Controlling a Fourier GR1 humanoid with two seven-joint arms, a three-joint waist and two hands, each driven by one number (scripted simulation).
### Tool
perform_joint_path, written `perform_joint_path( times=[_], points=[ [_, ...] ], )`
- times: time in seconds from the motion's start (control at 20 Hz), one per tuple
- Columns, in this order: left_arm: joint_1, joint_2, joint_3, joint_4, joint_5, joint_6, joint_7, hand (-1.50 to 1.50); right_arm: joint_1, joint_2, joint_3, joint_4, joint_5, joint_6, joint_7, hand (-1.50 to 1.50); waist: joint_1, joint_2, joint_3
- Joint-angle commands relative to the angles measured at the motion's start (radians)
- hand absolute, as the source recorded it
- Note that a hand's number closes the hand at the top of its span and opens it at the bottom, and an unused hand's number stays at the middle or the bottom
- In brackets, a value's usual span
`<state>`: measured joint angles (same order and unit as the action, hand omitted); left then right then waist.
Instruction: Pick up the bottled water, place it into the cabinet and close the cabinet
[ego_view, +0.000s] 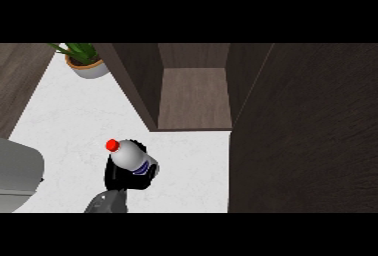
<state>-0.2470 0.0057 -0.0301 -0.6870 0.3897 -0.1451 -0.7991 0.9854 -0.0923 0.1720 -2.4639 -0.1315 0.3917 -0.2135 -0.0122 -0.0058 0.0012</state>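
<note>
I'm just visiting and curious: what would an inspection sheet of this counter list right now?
Surface: white speckled counter.
Job's things: bottled water with red cap, held off the counter; cabinet open, its shelf bare.
Clutter: potted plant at far left corner.
Hands: one hand curled round the bottle; which side cannot be told; no other hand in view.
Cables: nothing seen.
Surroundings: dark cabinet door standing open at right; grey appliance at left edge.

A white, faintly mottled counter (74, 125) fills the middle. Left of it runs a dark wood panel (22, 80); at its far end stands a potted plant (85, 60) in a pale pot. A grey appliance (18, 172) sits at the counter's near left edge
</note>
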Motion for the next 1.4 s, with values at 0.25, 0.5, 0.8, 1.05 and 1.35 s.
perform_joint_path(
  times=[0.25, 0.5, 0.8, 1.05, 1.35],
  points=[
    [0.003, -0.006, -0.251, -0.311, 0.108, 0.267, 0.205, 1.50, 0.025, 0.005, -0.014, -0.060, -0.055, 0.006, 0.022, -1.50, 0.001, 0.001, -0.001],
    [-0.130, -0.006, -0.323, -0.374, 0.061, 0.492, 0.280, 1.50, 0.002, 0.019, -0.001, -0.046, -0.042, -0.002, 0.032, -1.50, -0.003, 0.002, -0.001],
    [-0.275, -0.006, -0.376, -0.316, 0.108, 0.599, 0.350, 1.50, -0.004, -0.007, -0.103, -0.047, -0.113, 0.028, 0.009, -1.50, -0.013, 0.004, -0.001],
    [-0.466, -0.006, -0.414, -0.198, 0.125, 0.719, 0.413, 1.50, -0.095, 0.002, -0.108, -0.039, -0.129, -0.008, 0.073, -1.50, -0.016, 0.011, -0.001],
    [-0.607, -0.006, -0.351, -0.007, 0.191, 0.742, 0.432, 1.50, -0.066, -0.015, -0.164, -0.034, -0.169, 0.037, 0.034, -1.50, -0.039, 0.015, -0.001]
  ],
)
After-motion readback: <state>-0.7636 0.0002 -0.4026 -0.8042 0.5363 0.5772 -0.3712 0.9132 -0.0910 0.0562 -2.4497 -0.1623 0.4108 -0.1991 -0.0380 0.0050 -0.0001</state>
